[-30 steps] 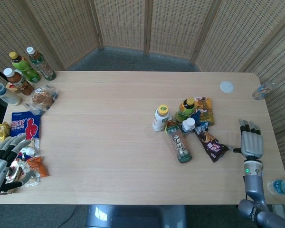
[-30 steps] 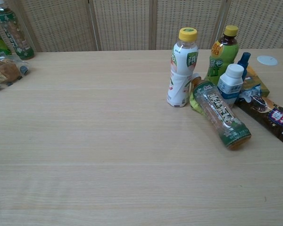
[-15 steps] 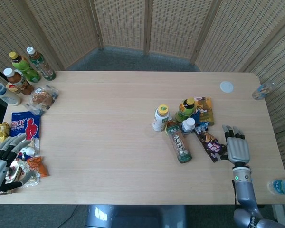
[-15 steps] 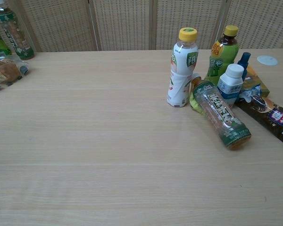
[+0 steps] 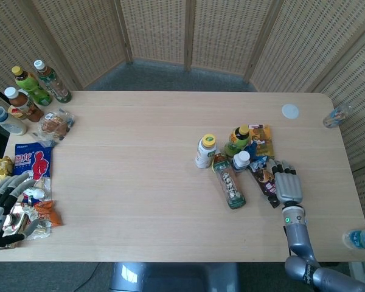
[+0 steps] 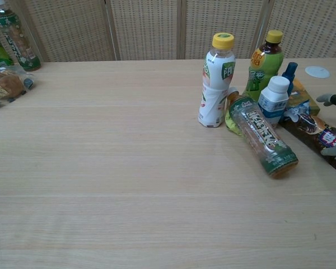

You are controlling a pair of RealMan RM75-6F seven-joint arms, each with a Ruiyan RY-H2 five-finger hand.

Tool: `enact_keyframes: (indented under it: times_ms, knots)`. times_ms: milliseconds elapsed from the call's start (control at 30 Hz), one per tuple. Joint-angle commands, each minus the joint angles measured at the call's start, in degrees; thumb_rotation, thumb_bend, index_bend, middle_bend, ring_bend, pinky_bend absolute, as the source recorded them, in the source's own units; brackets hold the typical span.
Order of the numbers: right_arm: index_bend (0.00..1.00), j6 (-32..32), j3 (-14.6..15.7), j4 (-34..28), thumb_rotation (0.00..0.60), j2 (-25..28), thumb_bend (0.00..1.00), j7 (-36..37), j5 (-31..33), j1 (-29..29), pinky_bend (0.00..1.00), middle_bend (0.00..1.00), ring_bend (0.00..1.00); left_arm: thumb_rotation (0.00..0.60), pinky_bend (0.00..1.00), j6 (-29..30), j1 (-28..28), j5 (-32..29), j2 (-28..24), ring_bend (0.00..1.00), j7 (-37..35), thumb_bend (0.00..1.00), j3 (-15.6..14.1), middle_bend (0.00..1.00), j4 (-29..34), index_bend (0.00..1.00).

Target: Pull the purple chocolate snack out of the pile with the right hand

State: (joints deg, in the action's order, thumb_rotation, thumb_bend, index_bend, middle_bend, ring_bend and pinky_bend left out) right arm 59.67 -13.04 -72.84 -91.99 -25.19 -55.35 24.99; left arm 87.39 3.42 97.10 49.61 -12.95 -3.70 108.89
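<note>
Right hand (image 5: 289, 187) now shifted left from surface edge, over snack's (image 5: 267, 182) right end; fingers spread flat, nothing gripped. Snack unmoved at pile's right edge beside white-capped bottle (image 5: 241, 160). Grasp pending.

Woven wicker screens (image 5: 188, 30) (folding, angled) behind pale wood table (image 5: 140, 182); grey carpet floor (image 5: 170, 78).
</note>
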Motion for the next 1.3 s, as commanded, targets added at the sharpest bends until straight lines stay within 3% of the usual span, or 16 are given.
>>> enact_keyframes:
  times_ms: [33,133,267,400,600,733,900,1133,1300]
  knots:
    - [0.0,-1.2,-0.2,2.0,0.584,-0.9,0.0,0.3,1.0,0.8,0.23,0.0,0.0,0.6,0.0,0.0,0.0,0.1,-0.1,0.0,0.1,0.35,0.0,0.06,0.1,0.13]
    - [0.0,-2.1,-0.4,3.8,0.6,-1.3,0.0,1.2,1.6,1.3,0.34,0.02,0.0,0.6,0.0,0.1,0.0,0.0,-0.3,0.0,0.2,0.35,0.1,0.06,0.3,0.13]
    - [0.02,-2.8,-0.5,6.3,0.6,-2.1,0.0,3.0,1.8,1.5,0.53,0.23,0.17,0.6,0.0,0.0,0.0,-0.1,-0.3,0.0,0.4,0.35,0.1,0.06,0.6,0.13]
    - [0.18,-2.9,-0.5,8.1,0.6,-2.9,0.0,4.6,1.5,1.5,0.7,0.42,0.37,0.6,0.0,-0.2,0.1,-0.2,-0.4,0.0,0.7,0.35,0.1,0.06,0.8,0.13]
    - [0.29,-4.2,-0.5,9.6,0.6,-3.3,0.0,6.0,2.4,1.5,0.79,0.5,0.46,0.6,0.0,-0.5,0.3,-0.2,-0.6,0.0,0.7,0.35,0.2,0.06,1.1,0.13]
    - [0.44,-2.7,-0.7,9.5,0.6,-3.1,0.0,7.8,0.9,1.2,0.97,0.65,0.64,0.6,0.0,-0.3,0.2,-0.3,-0.7,0.0,0.6,0.35,0.2,0.06,1.2,0.13]
    - [0.55,-0.5,-1.4,7.5,0.6,-1.3,0.0,9.1,-0.2,0.5,1.0,0.77,0.77,0.6,0.0,-0.4,0.3,-0.3,-0.5,0.0,0.5,0.35,0.3,0.06,1.1,0.12]
    - [0.57,3.8,-2.8,2.1,0.6,2.7,0.0,10.1,-0.9,-1.1,1.0,0.8,0.79,0.6,0.0,-0.7,0.5,-0.4,-0.3,0.0,0.5,0.35,0.4,0.06,0.9,0.12]
    - [0.57,8.9,-4.7,-5.8,0.6,8.0,0.0,11.1,-2.4,-3.0,1.0,0.8,0.8,0.6,0.0,-0.6,0.4,-0.4,-0.3,0.0,0.4,0.35,0.3,0.06,0.9,0.12]
